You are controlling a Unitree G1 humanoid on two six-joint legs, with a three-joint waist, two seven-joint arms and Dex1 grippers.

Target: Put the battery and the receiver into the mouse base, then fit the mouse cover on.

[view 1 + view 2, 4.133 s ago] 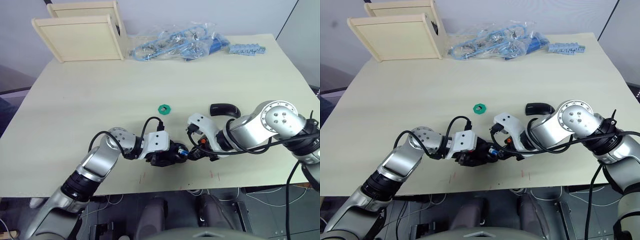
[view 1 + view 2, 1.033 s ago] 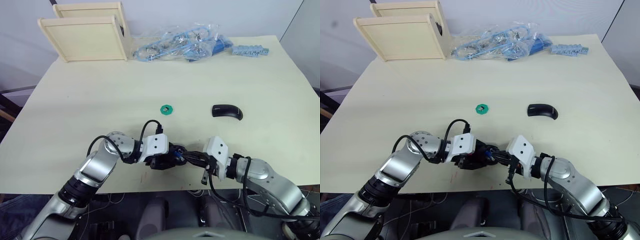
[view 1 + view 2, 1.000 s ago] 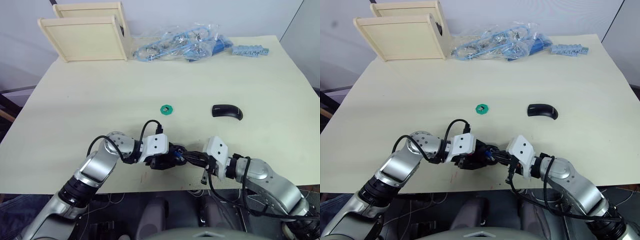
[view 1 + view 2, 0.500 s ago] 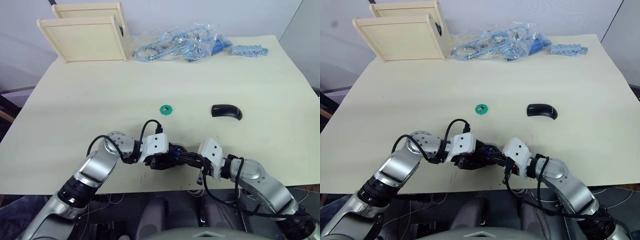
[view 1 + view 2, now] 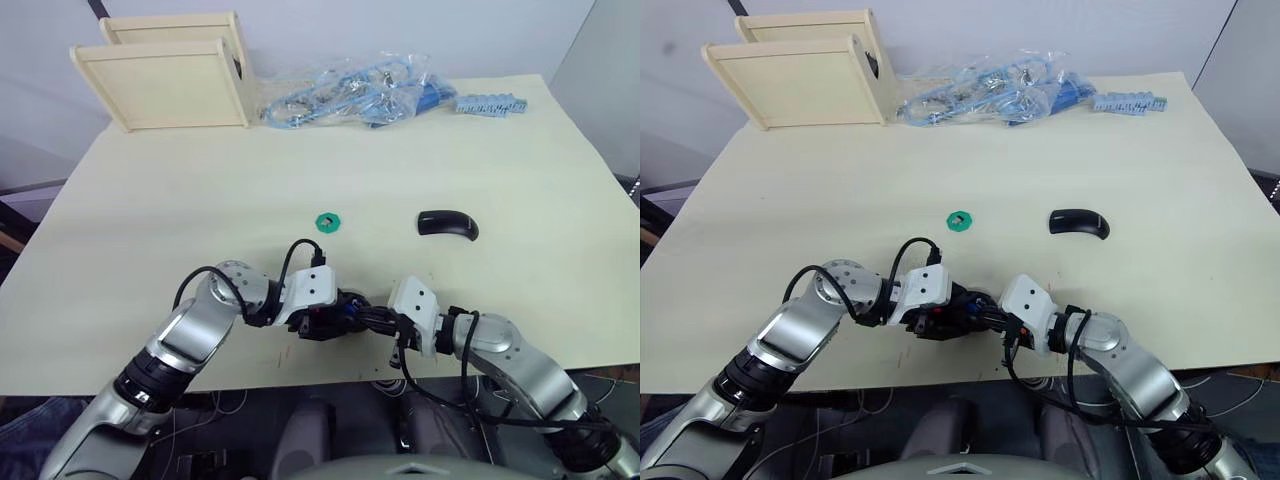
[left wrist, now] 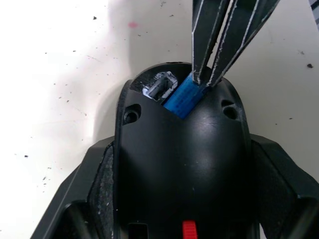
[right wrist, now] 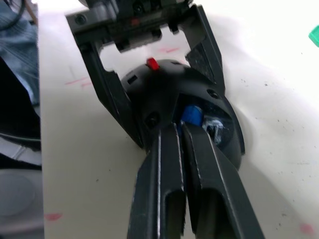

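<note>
**Two grippers meet at the mouse base near the table's front edge**

Two grippers converge on the palm-sized black oval mouse base (image 6: 180,164), which sits on the pale cream table (image 5: 200,200) close to its near edge. The left gripper (image 7: 149,79) clamps the base between its two black fingers, one on each flank. The base's long axis runs along the left gripper's fingers, so its open battery end points toward the right gripper (image 6: 215,74). A small red part (image 7: 151,62) shows on the base's back.

The small blue cylindrical battery (image 6: 183,95) lies partly inside the base's open bay, its long axis tilted relative to the base's own, one end protruding from the opening. A pale metal contact (image 6: 158,85) sits just beside it in the bay. The right gripper's fingers are nearly together, their tips touching the exposed end of the battery.

The smooth glossy black mouse cover (image 5: 447,224) lies alone on the table, well apart to the right, long axis roughly side to side. A small green ring (image 5: 328,221) lies near the table's middle.

No legible writing or brand mark is visible on any item.
</note>
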